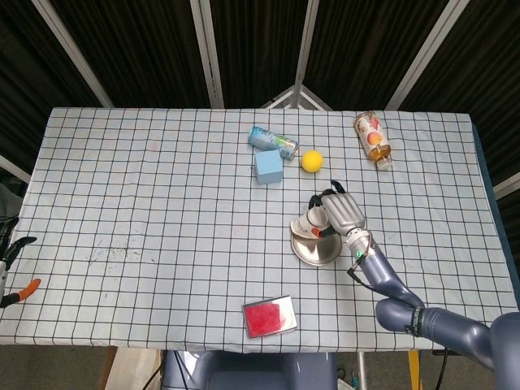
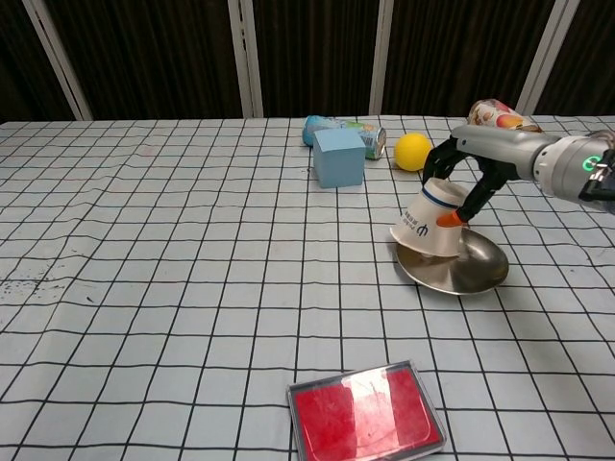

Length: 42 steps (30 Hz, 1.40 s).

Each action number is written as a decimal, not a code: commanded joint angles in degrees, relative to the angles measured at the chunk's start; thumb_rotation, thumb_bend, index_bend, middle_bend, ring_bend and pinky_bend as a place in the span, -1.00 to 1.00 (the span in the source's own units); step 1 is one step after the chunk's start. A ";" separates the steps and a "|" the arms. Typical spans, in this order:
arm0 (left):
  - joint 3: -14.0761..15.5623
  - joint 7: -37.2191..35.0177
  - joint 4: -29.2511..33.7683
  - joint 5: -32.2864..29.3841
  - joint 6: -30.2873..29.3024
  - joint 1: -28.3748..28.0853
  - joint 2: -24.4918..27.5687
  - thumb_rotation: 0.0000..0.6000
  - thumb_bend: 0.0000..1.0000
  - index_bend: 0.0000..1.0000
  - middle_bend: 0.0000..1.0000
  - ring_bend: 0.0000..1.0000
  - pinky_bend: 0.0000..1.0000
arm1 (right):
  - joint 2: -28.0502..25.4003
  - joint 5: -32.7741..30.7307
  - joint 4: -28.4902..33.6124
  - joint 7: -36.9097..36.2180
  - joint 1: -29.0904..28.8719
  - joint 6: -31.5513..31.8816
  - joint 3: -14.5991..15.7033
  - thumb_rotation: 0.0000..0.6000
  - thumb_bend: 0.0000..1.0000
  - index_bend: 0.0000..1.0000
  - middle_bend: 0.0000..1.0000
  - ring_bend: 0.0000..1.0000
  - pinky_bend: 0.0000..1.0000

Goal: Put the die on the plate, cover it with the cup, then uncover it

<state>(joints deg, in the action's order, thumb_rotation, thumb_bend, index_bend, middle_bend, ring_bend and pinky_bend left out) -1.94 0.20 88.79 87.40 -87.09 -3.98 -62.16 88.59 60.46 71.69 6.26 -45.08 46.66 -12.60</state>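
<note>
One hand was at work: the right hand had its fingers curled around the white paper cup with a blue band, holding it mouth-down and tilted, its rim low over the far left part of the round silver metal plate; whether the rim touched the plate could not be told from either view. The plate lay right of the middle of the checked white tablecloth, nearer the right edge than the left. The die was not visible in either view, possibly hidden under the cup. The left hand sat off the left edge of the table in the head view, its fingers apart and holding nothing, with an orange-tipped finger showing lower down. Toward the far edge lay a light blue cube, a teal drinks can on its side just behind the cube, and a yellow ball beside them to the right. A printed bottle on its side lay near the far right corner. A red rectangular tin with a silver rim rested close to the near edge.
</note>
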 commanded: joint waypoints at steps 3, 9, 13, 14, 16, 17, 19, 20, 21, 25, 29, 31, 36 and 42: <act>0.00 0.73 0.15 -0.24 0.17 -0.02 -0.20 1.00 -0.41 -0.52 -1.00 -1.00 -0.95 | -0.48 2.10 -1.82 -3.11 1.41 1.56 0.09 1.00 -0.47 0.12 -0.08 -0.49 -1.00; 0.08 1.37 0.42 -0.18 0.31 -0.08 -0.29 1.00 -0.41 -0.51 -1.00 -1.00 -0.95 | -2.28 5.42 -0.59 -6.12 4.14 3.45 2.06 1.00 -0.47 0.13 -0.08 -0.49 -1.00; 0.17 1.68 0.52 -0.09 0.25 -0.04 -0.40 1.00 -0.41 -0.51 -1.00 -1.00 -0.95 | -3.61 7.97 1.38 -7.90 5.89 4.51 3.76 1.00 -0.47 0.13 -0.08 -0.49 -1.00; 0.20 1.75 0.56 -0.06 0.27 -0.04 -0.42 1.00 -0.41 -0.51 -1.00 -1.00 -0.95 | -3.88 8.76 1.85 -8.16 6.24 4.89 4.19 1.00 -0.47 0.13 -0.08 -0.49 -1.00; 0.25 1.88 0.60 0.03 0.33 -0.08 -0.45 1.00 -0.41 -0.50 -1.00 -1.00 -0.95 | -4.29 10.19 2.78 -8.31 6.75 5.54 4.97 1.00 -0.47 0.14 -0.08 -0.49 -1.00; 0.27 2.00 0.62 0.07 0.35 -0.09 -0.48 1.00 -0.41 -0.50 -1.00 -1.00 -0.95 | -4.47 10.94 3.22 -8.30 6.97 5.98 5.29 1.00 -0.47 0.14 -0.08 -0.49 -1.00; 0.34 2.26 0.69 0.17 0.44 -0.15 -0.58 1.00 -0.41 -0.50 -1.00 -1.00 -0.95 | -4.76 12.37 4.34 -8.02 7.23 6.71 5.82 1.00 -0.47 0.15 -0.08 -0.49 -1.00; 0.38 2.36 0.73 0.21 0.47 -0.16 -0.60 1.00 -0.41 -0.50 -1.00 -1.00 -0.95 | -4.87 12.85 4.84 -7.87 7.29 7.03 5.90 1.00 -0.47 0.15 -0.08 -0.49 -1.00; 0.40 2.42 0.75 0.23 0.49 -0.17 -0.61 1.00 -0.41 -0.50 -1.00 -1.00 -0.95 | -4.90 13.21 5.21 -7.76 7.27 7.27 5.90 1.00 -0.47 0.15 -0.08 -0.49 -1.00; 0.40 2.37 0.76 0.30 0.45 -0.18 -0.62 1.00 -0.41 -0.50 -1.00 -1.00 -0.95 | -4.56 14.50 6.49 -6.60 6.90 8.50 5.33 1.00 -0.47 0.15 -0.08 -0.49 -1.00; 0.38 1.94 0.71 0.31 0.29 -0.11 -0.46 1.00 -0.41 -0.50 -1.00 -1.00 -0.95 | -2.88 15.11 5.37 -2.65 6.00 10.20 4.26 1.00 -0.47 0.15 -0.08 -0.49 -1.00; 0.35 1.67 0.65 0.30 0.24 -0.09 -0.38 1.00 -0.41 -0.50 -1.00 -1.00 -0.95 | -1.64 14.80 4.50 -0.89 5.45 10.55 3.59 1.00 -0.47 0.15 -0.08 -0.49 -1.00; 0.30 1.29 0.44 0.27 0.13 -0.04 -0.28 1.00 -0.41 -0.49 -1.00 -1.00 -0.95 | 0.16 12.90 2.93 0.25 4.20 8.93 2.31 1.00 -0.47 0.16 -0.08 -0.49 -1.00; 0.18 1.33 0.37 0.00 0.27 -0.10 -0.28 1.00 -0.41 -0.49 -1.00 -1.00 -0.95 | 1.86 11.12 -1.30 0.58 3.59 7.81 1.53 1.00 -0.47 0.16 -0.08 -0.49 -1.00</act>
<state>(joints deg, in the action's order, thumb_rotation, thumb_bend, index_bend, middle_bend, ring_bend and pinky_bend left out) -1.75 1.52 89.15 87.39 -86.81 -4.07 -62.44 89.92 72.00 71.65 6.59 -41.31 54.64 -10.84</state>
